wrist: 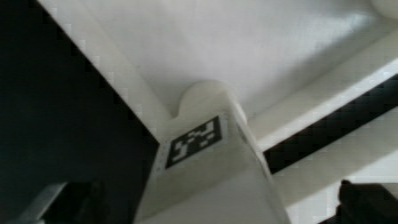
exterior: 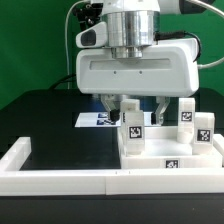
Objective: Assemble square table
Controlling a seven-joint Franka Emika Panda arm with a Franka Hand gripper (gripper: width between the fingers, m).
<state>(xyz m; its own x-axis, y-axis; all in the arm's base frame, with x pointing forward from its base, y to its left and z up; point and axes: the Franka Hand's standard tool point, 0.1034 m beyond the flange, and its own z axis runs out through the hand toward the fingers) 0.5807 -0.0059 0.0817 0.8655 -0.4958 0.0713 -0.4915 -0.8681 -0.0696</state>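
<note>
The white square tabletop slab (exterior: pixel 165 152) lies at the exterior view's right, a tag on its front edge. One white leg (exterior: pixel 132 126) stands upright at the slab's left side with a tag facing front. My gripper (exterior: pixel 133 108) is open, its fingers (exterior: pixel 108 103) straddling the top of this leg with gaps on both sides. In the wrist view the same leg (wrist: pixel 199 140) rises between the dark fingertips (wrist: pixel 365 200) of the gripper (wrist: pixel 205 208), over the slab (wrist: pixel 267 50). Two more legs (exterior: pixel 186 115) (exterior: pixel 203 128) stand at the slab's far right. The fourth leg stands just behind the left one.
The marker board (exterior: pixel 98 118) lies flat behind the leg on the black table. A long white rim wall (exterior: pixel 60 176) runs along the front and up the exterior view's left side (exterior: pixel 18 152).
</note>
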